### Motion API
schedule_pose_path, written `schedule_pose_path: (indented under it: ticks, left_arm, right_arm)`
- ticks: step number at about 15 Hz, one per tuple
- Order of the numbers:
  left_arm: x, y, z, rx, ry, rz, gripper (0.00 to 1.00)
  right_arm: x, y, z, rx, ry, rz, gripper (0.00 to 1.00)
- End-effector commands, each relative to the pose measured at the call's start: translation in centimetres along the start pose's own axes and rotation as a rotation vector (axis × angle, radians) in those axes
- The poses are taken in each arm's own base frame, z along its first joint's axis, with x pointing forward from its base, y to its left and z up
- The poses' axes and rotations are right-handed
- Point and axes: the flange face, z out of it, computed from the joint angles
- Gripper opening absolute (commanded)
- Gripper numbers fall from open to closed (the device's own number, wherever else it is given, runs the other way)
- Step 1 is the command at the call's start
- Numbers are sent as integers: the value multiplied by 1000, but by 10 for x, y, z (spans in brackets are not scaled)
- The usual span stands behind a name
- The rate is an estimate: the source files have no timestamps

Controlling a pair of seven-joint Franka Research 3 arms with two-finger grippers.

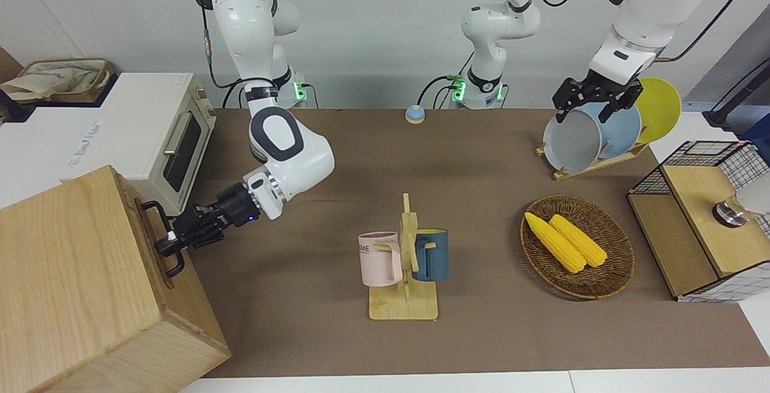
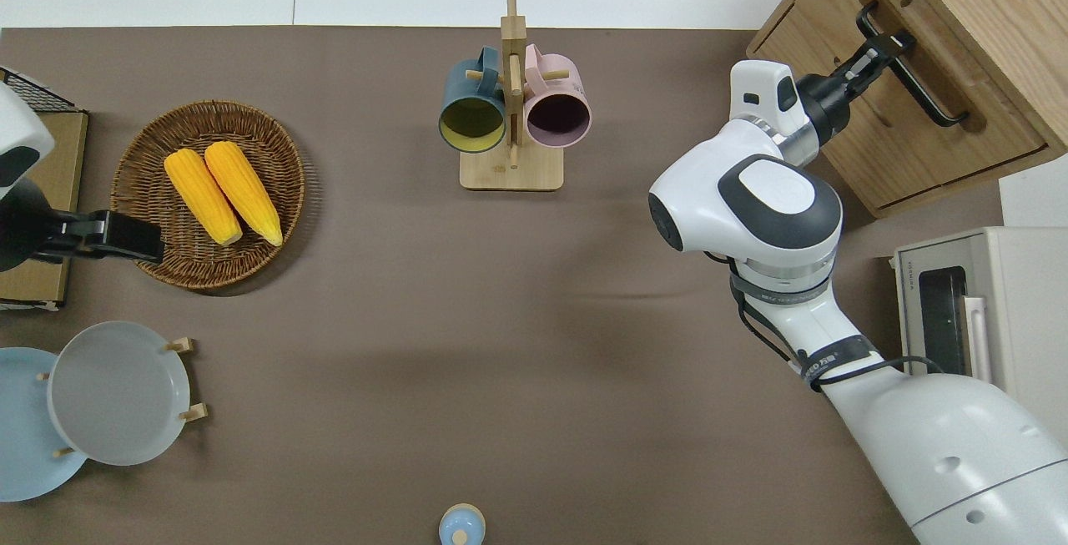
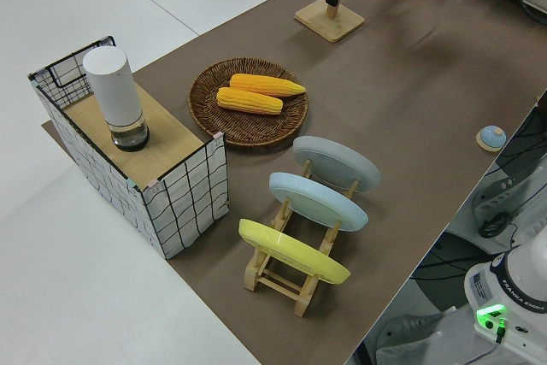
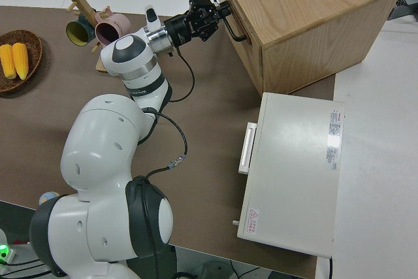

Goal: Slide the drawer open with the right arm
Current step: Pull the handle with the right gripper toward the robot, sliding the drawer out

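- Biggest risk from here, imo: the right gripper point(image 1: 170, 241) only had the handle point(image 2: 914, 78) by its bar, so a pull that wasn't square to the drawer front could've let the bar slide out of the fingers.
- Other worry was the wooden box point(image 1: 72, 278) itself. If the drawer stuck, the whole box might've dragged across the table instead of the drawer sliding out.
- The drawer point(image 2: 905, 119) looked fully shut at this point, front flush with the box, so I'd judge the actual pull hadn't started.
- The claw was right at the handle, fingertips closed in around the bar with almost no gap. It read as clamped on it, touching nothing else I could make out.
- From the claw's spot, the drawer front sat directly ahead of the fingertips, and the toaster oven point(image 1: 180, 140) was off beside the wrist, well clear.
- Left arm was parked; its fingers were wide open.
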Motion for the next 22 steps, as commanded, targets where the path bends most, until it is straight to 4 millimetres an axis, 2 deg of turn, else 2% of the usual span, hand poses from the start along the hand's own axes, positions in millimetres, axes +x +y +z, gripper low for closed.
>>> schedule_pose_path:
  ticks: [1,5,12,17,22]
  left_arm:
    - [1,-1,-3,16,-7,9,993]
    - [1,-1,-3,16,-7,11,993]
    - [1,-1,-3,16,-7,11,993]
    - [1,-1,-4,16,-5,11,993]
    - [1,-1,-3,16,-7,11,993]
  right_arm:
    - [3,5,1,-13,11,-18,0]
    - [8,13,-15,-1,24,-11,0]
    - [23,16,-66,-2,7,-22,0]
    - [33,16,-114,4,4,-29,0]
    - [35,19,-157,-5,-33,-41,0]
